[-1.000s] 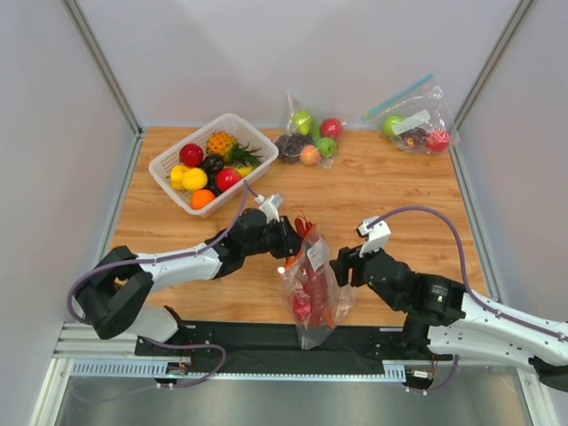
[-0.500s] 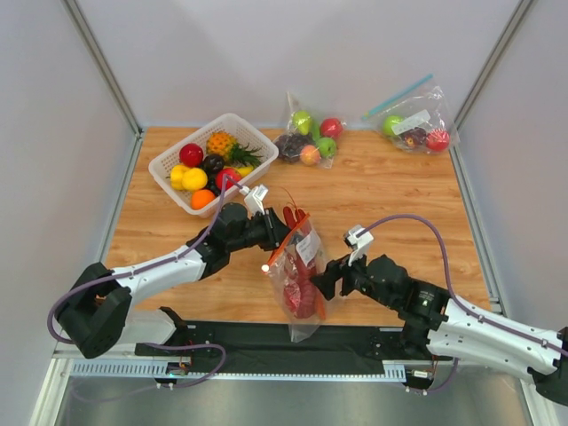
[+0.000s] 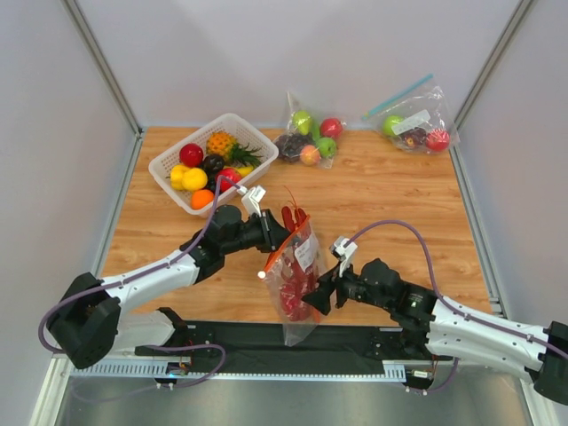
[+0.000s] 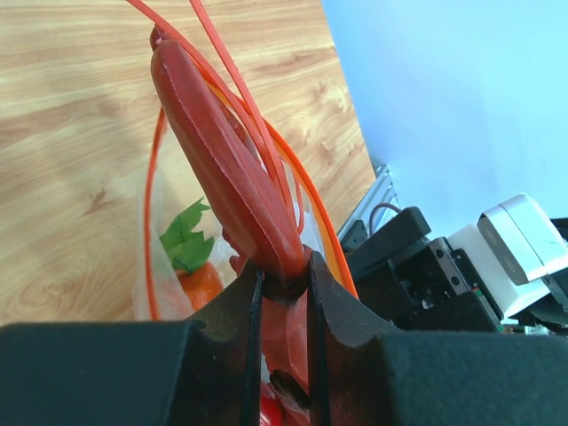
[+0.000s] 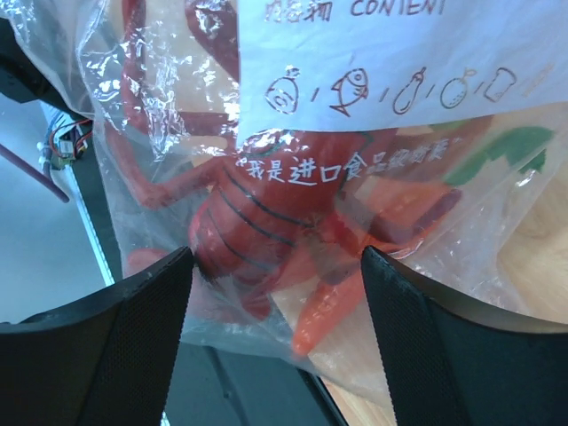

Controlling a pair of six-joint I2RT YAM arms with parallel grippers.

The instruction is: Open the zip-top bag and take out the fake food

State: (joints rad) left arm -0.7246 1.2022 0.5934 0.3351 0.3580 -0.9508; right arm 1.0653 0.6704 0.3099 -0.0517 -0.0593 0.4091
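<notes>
The zip-top bag point(image 3: 293, 306) hangs clear of the table, orange-red zip strip point(image 4: 154, 177) open in a loop, white label point(image 5: 390, 53) facing my right wrist. Inside lie the fake food: the dark-red lobster point(image 5: 257, 213) and an orange carrot point(image 5: 330, 311) with a green top point(image 4: 185, 238). The lobster's front end point(image 3: 293, 217) sticks out of the mouth. My left gripper point(image 3: 277, 233) is shut on the lobster point(image 4: 222, 151) just above the opening. My right gripper point(image 3: 319, 293) is open, its fingers point(image 5: 133, 337) on either side of the bag's lower half.
A white basket point(image 3: 169, 161) of small fruits stands at the back left. Two other clear bags of fruit lie at the back, one in the middle point(image 3: 309, 138) and one with a blue zip strip point(image 3: 413, 124) at the right. A black rail point(image 3: 222, 337) runs along the near edge.
My left gripper has carried the lobster and bag a little left and back. My right gripper has widened and moved left and lower, so its fingers now flank the bag's lower half.
</notes>
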